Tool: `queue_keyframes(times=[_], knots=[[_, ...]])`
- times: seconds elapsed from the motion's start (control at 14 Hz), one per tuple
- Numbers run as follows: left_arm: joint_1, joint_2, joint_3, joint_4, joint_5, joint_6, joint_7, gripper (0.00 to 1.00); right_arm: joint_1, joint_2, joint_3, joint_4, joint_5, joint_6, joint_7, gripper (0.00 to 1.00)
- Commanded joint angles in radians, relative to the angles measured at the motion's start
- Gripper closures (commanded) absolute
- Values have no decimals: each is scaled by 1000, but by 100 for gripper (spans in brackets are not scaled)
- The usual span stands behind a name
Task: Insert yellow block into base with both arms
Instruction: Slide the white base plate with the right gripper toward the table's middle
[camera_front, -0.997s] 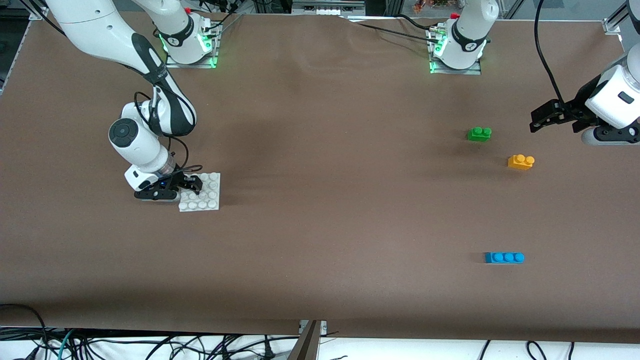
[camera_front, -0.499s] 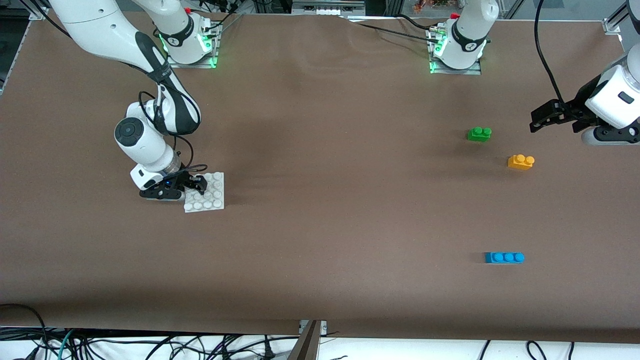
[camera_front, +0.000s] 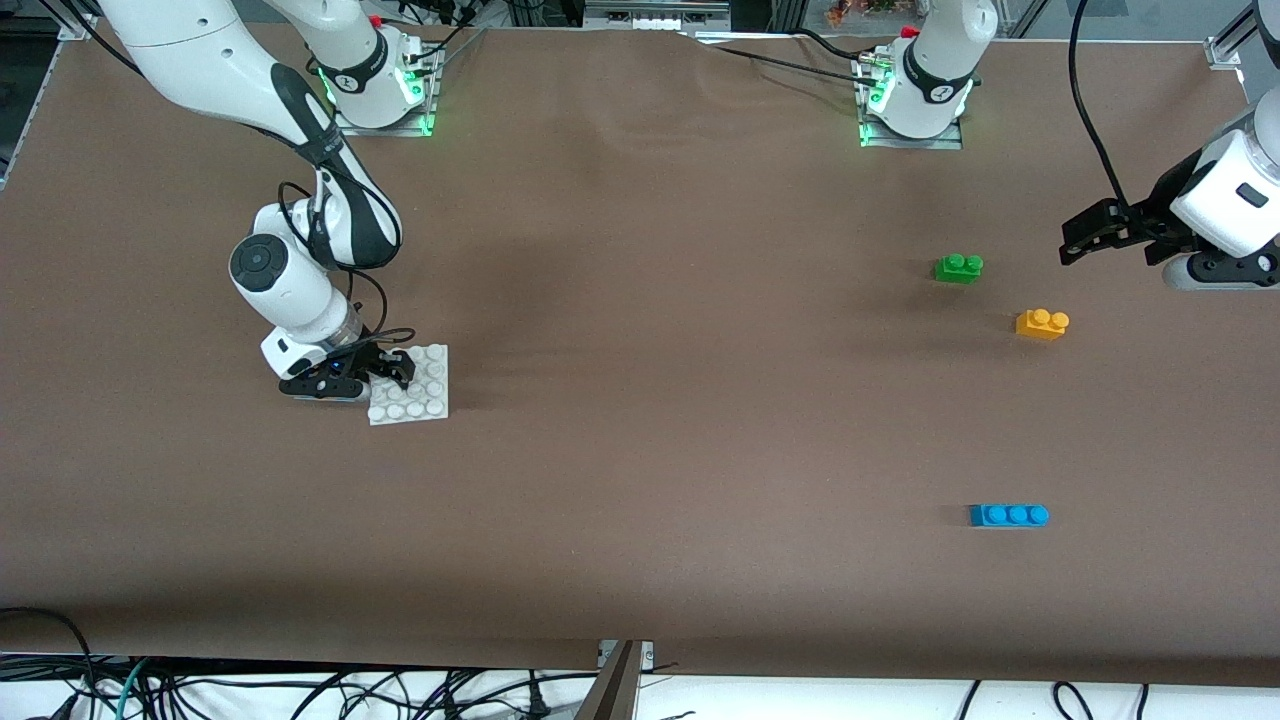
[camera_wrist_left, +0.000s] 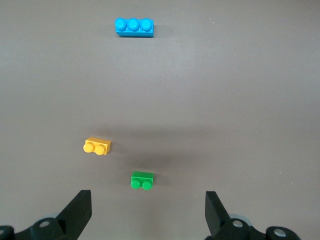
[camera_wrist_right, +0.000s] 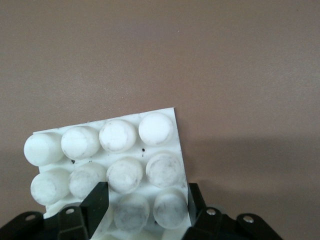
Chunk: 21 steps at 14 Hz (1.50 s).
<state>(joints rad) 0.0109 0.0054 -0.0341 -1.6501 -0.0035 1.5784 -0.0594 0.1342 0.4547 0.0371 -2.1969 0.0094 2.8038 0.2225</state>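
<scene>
White studs mark the base (camera_front: 410, 385), which lies on the table (camera_front: 640, 450) toward the right arm's end, about midway between the edge with the robot bases and the camera's edge. We see the right gripper (camera_front: 385, 372) down at it, with 1 finger (camera_wrist_right: 97, 202) among the studs and the other finger (camera_wrist_right: 192, 200) at the plate's edge, so the claw looks clamped on the base. We judge this grip is meant to slide the plate toward the middle of the table.

Toward the left arm's end lie 3 bricks: the green brick (camera_front: 958, 268), the blue brick (camera_front: 1008, 515) nearer the camera's edge, and the yellow block (camera_front: 1041, 324) between them, free on the table. The left gripper (camera_front: 1110, 232) hangs over that end of the table, fingers apart, holding nothing. It waits there, we think, before it goes to fetch the yellow block.
</scene>
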Motion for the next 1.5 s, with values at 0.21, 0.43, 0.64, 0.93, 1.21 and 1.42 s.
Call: queue_keyframes(times=[0.21, 0.43, 0.64, 0.93, 1.21, 1.42], knots=[[-2, 12, 3, 29, -9, -20, -3, 0, 41, -1, 10, -23, 0, 28, 67, 28], [-2, 12, 3, 29, -9, -20, -3, 0, 102, 4, 9, -18, 0, 36, 152, 28], [-2, 12, 3, 29, -9, -20, -2, 0, 166, 16, 7, -5, 0, 56, 222, 28], [-2, 12, 3, 29, -9, -20, -3, 0, 271, 59, 0, 49, -3, 54, 329, 28], [-2, 12, 3, 29, -9, -20, -3, 0, 381, 117, -5, 123, -3, 52, 486, 28], [-2, 12, 3, 29, -9, -20, -3, 0, 459, 157, -14, 196, -3, 48, 575, 28]])
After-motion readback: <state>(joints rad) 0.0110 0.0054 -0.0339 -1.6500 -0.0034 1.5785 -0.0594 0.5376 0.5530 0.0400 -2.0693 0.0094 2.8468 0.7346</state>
